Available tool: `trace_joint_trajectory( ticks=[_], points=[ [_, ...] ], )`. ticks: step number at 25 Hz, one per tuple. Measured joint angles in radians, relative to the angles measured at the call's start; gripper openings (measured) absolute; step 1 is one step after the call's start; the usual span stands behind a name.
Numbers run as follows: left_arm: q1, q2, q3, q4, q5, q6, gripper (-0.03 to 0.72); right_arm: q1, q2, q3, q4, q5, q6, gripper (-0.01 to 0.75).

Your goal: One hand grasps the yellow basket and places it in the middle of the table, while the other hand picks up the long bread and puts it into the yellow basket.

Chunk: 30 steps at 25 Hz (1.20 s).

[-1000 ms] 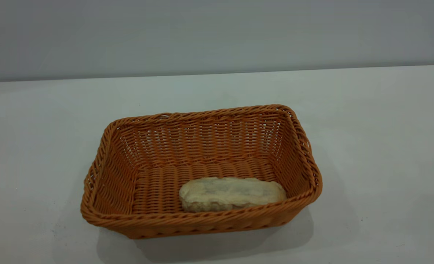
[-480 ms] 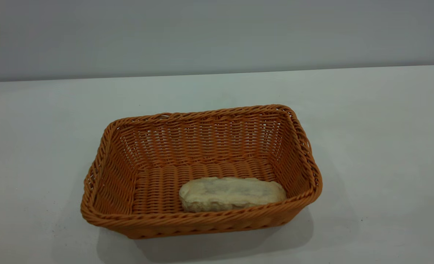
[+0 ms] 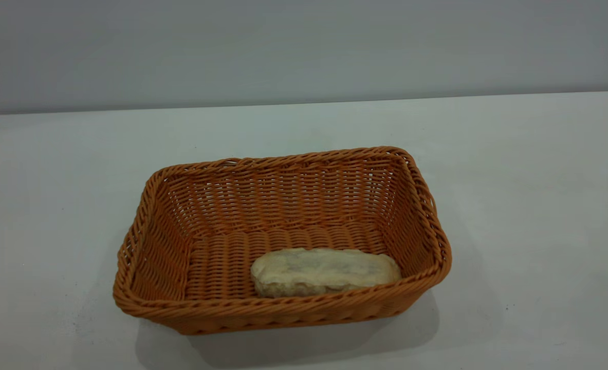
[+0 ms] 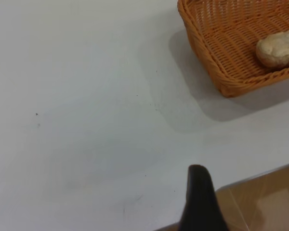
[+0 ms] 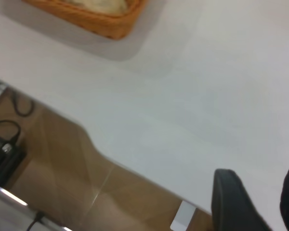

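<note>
The yellow basket (image 3: 160, 246) stands in the middle of the white table (image 3: 530, 164). The long bread (image 3: 324, 271) lies inside it against the near wall, pale mottled underside up. No gripper shows in the exterior view. In the left wrist view my left gripper (image 4: 198, 195) hangs over the table's edge, far from the basket (image 4: 216, 62) and the bread (image 4: 278, 48). In the right wrist view my right gripper (image 5: 260, 195) is open and empty above the table's edge, well away from the basket's corner (image 5: 103, 24).
Brown floor (image 4: 265, 202) lies beyond the table's edge in both wrist views. Black cables and a box (image 5: 5, 149) lie on the floor in the right wrist view. Bare tabletop surrounds the basket on all sides.
</note>
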Motion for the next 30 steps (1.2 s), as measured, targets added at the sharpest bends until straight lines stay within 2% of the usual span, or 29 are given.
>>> trace_joint_trajectory(
  ticks=[18, 30],
  points=[
    [0.000, 0.000, 0.000, 0.000, -0.001, 0.000, 0.561, 0.000, 0.000, 0.001, 0.009, -0.002, 0.052, 0.291],
    [0.000, 0.000, 0.001, 0.000, -0.001, 0.000, 0.561, 0.000, 0.000, 0.001, 0.008, -0.054, 0.040, 0.291]
  ],
)
